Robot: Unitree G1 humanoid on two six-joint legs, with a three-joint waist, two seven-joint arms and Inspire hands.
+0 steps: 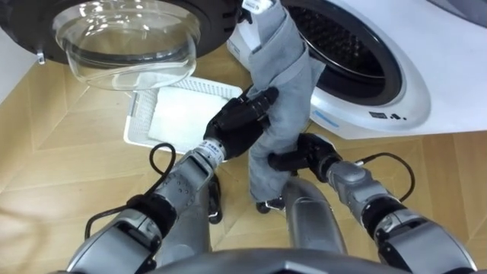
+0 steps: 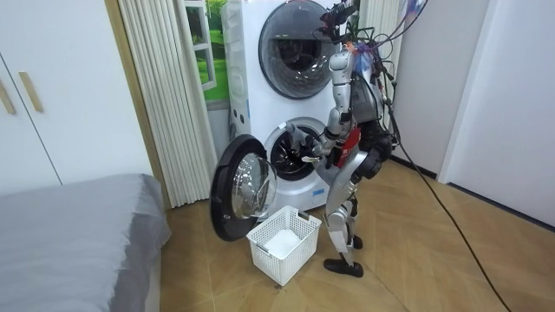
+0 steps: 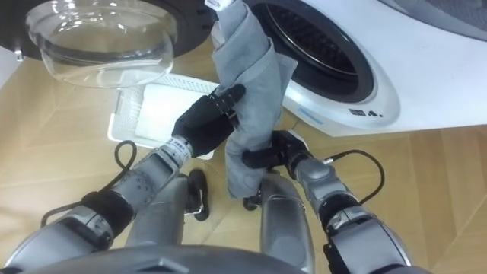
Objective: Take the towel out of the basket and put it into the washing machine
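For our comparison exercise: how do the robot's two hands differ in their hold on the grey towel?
The left hand grips the towel at mid-height, from its left; the right hand grips lower down, from its right. Both are black and curl round it.

We're seeing the towel (image 1: pixel 283 91): grey cloth, soft and matt. The washing machine (image 1: pixel 449 68) front is glossy white, and its door (image 1: pixel 125 42) bowl is clear, shiny glass. The basket (image 1: pixel 141 114) is white plastic lattice, the floor (image 1: pixel 61 152) satiny wood. The drum (image 1: pixel 335 38) is perhaps perforated metal.
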